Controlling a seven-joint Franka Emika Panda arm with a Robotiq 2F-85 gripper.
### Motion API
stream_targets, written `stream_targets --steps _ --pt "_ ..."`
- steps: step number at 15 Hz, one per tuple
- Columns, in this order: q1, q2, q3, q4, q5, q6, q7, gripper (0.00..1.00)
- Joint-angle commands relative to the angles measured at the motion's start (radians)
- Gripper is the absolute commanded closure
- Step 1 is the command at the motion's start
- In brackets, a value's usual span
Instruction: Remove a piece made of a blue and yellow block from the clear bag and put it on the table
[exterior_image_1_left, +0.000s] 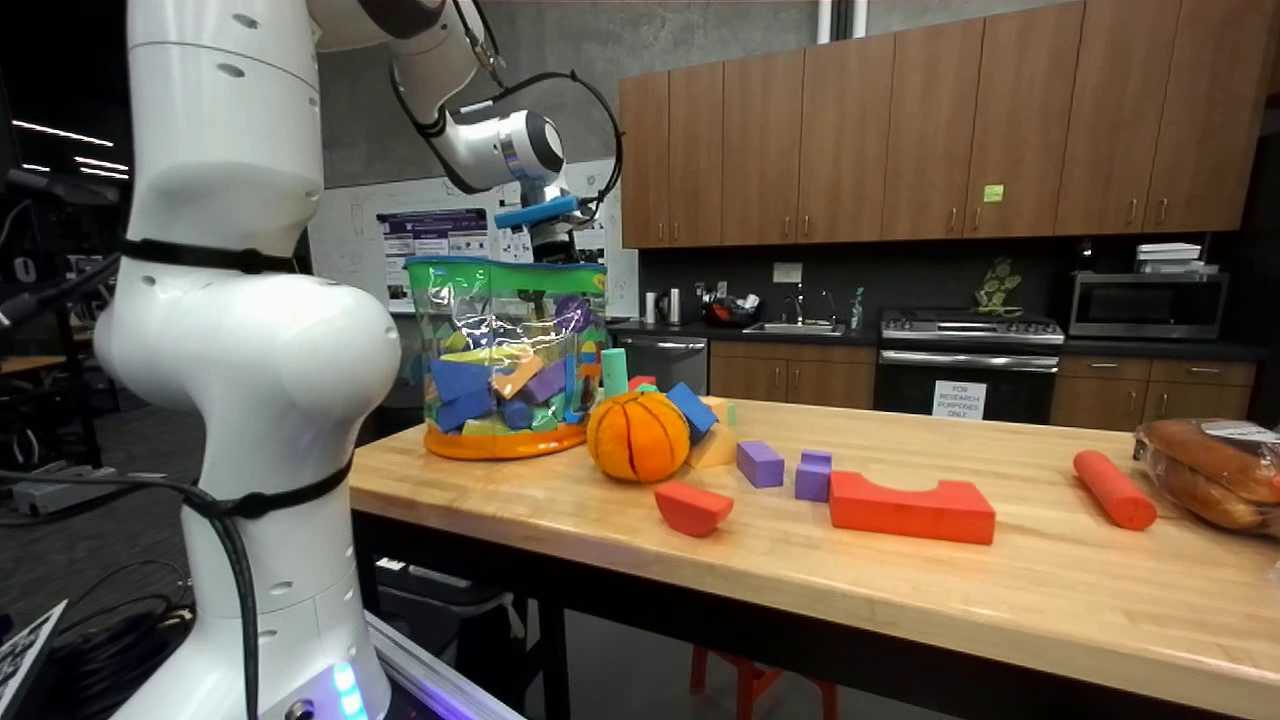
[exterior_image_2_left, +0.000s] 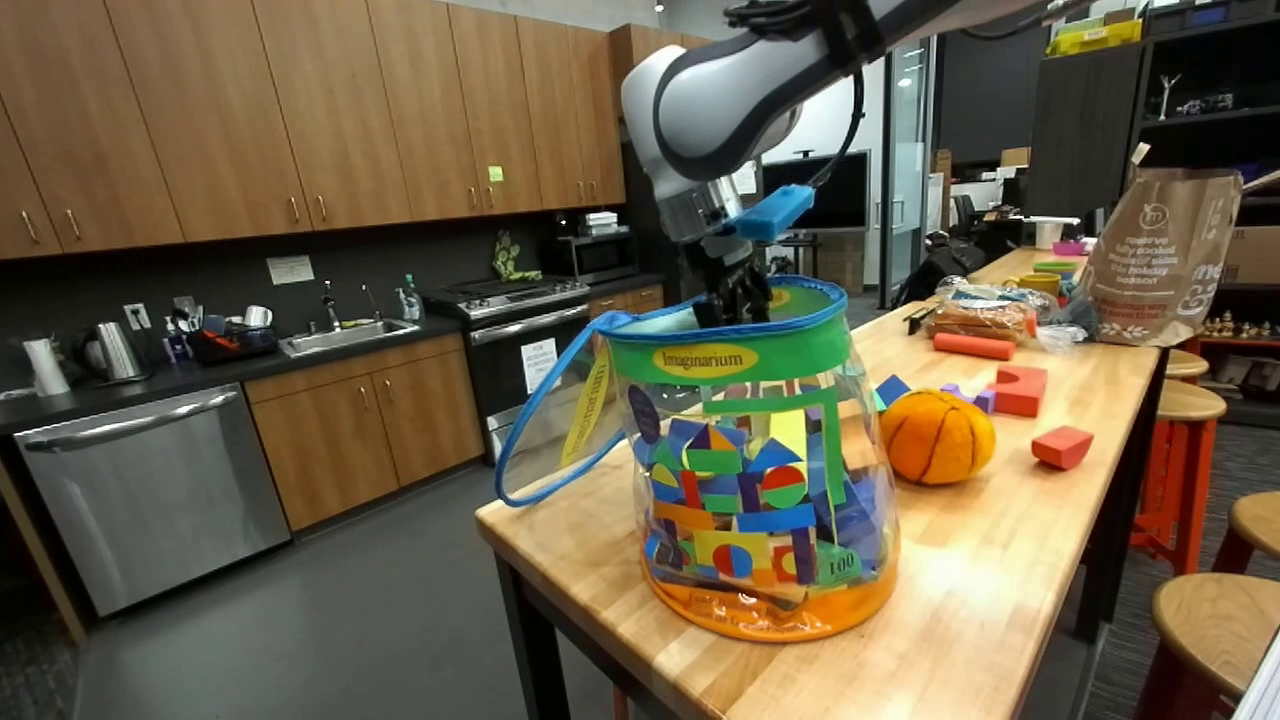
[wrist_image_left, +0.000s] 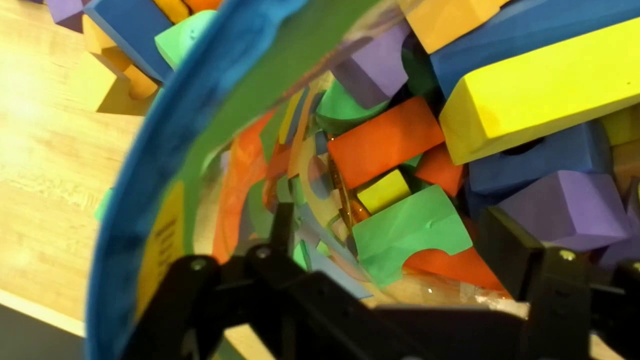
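The clear bag (exterior_image_1_left: 450, 275) with its green top band stands upright on the wooden table (exterior_image_1_left: 560, 500), holding many colourful blocks. It also shows in an exterior view (exterior_image_2_left: 727, 362). My gripper (exterior_image_2_left: 735, 300) points down inside the bag's open top, its tips hidden behind the band. In the wrist view my gripper (wrist_image_left: 392, 227) is open and empty, above a green notched block (wrist_image_left: 410, 227). A long yellow block (wrist_image_left: 545, 85) lies against a blue block (wrist_image_left: 525, 42) to the upper right of the fingers. I cannot tell whether these are joined as the piece.
The bag's blue rim (wrist_image_left: 135, 185) curves close beside the left finger. An orange ball (exterior_image_1_left: 638, 437), purple blocks (exterior_image_1_left: 760, 464), a red arch block (exterior_image_1_left: 910, 508) and a red cylinder (exterior_image_1_left: 1115, 490) lie on the table. A paper bag (exterior_image_2_left: 1165, 250) stands farther along.
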Motion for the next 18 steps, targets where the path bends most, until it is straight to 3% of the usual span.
stream_targets --steps 1,10,18 --pt "-0.002 0.054 0.004 0.025 0.021 -0.009 -0.013 0.00" --pt "0.005 0.255 -0.008 0.115 0.025 -0.093 0.008 0.00" --pt "-0.002 0.283 -0.024 0.169 0.045 -0.238 0.051 0.00"
